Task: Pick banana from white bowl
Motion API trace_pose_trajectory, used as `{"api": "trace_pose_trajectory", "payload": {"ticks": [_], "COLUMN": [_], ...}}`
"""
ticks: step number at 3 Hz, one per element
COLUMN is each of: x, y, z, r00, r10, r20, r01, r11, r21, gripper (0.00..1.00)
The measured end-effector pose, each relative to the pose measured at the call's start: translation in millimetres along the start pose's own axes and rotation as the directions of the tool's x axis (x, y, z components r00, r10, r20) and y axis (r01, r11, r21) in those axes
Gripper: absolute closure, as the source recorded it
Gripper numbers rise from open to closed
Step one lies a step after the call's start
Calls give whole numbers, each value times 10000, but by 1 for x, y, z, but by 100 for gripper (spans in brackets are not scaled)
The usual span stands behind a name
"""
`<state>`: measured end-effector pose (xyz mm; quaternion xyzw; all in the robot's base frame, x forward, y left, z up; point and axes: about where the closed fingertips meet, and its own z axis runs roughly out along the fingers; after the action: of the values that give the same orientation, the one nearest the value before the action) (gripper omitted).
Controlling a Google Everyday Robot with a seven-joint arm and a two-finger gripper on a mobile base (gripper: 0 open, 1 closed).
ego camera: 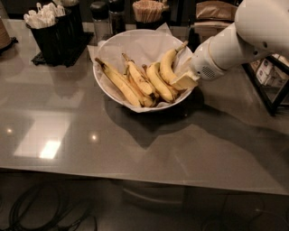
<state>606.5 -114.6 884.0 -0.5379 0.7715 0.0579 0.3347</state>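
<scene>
The white bowl (143, 41), deep and lined with crinkled white paper, stands on the grey table (135, 149) at the back centre. Several bananas lie in it. The strongly curved yellow banana (166, 65) lies at the right side, its pale stem pointing up and right. My gripper (184, 77), on the white arm (235, 43) coming from the upper right, is low inside the bowl's right rim, right beside this banana and touching or nearly touching it. A long straight banana (118, 82) and shorter spotted bananas (141, 80) lie to the left.
A black caddy of white utensils (49, 27) stands at the back left. Shakers (108, 18) and a cup of wooden sticks (148, 10) stand behind the bowl. A black rack (271, 85) is at the right. Cables (40, 212) lie on the floor below the table's front edge.
</scene>
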Motion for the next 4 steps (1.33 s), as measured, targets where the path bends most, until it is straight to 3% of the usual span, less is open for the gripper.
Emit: {"api": "trace_pose_trajectory", "payload": {"ticks": [2,4], "x": [4,3], "y": [0,-1], "z": [-3,-5], "r00": [9995,9995], "r10": [-141,-141], "r20": [-282,-282], "r01": [139,139], "r11": [9999,9999], "r21": [-63,-63], "gripper": [55,72]}}
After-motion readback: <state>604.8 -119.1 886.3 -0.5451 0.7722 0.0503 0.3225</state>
